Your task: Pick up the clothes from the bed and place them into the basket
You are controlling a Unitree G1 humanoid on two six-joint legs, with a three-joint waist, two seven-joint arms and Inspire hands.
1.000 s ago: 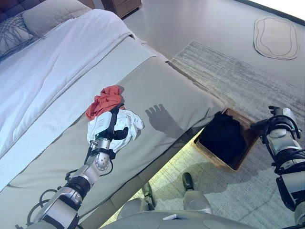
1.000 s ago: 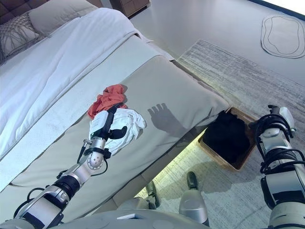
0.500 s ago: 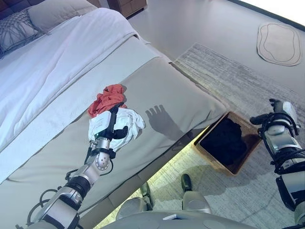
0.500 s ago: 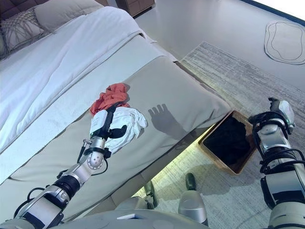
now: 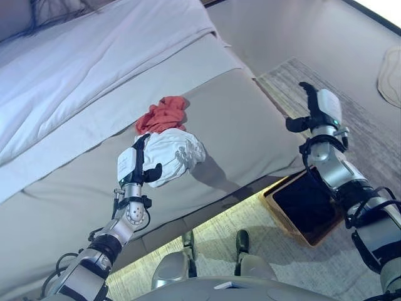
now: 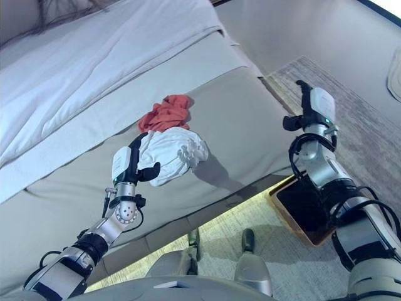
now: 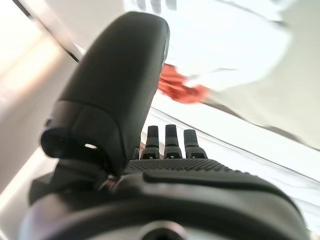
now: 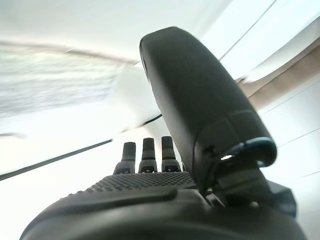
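White cloth (image 5: 175,155) bunched on the bed (image 5: 250,132), near its edge, touching the red cloth (image 5: 164,113) just behind it. Both still on the bed, so neither yet in the basket (image 5: 306,207). Basket on the floor beside the bed, partly under the right arm, dark inside; possibly one dark garment already in, cannot tell for sure.

Left hand (image 5: 139,166) at the near side of the white cloth, thumb out toward it, fingers straight in the wrist view, no grip visible. Looks like a drawing back from the cloth, not a grasp. Whether palm touches the cloth: cannot tell.

Right hand (image 5: 315,108) raised above the bed corner, well apart from both cloths, fingers straight, holding nothing. Swinging in toward the bed.

Judged progress: early to mid. Left to do: close on white cloth, lift, carry across to basket, drop; then same for red cloth. Rug (image 5: 376,119) on floor past the basket.
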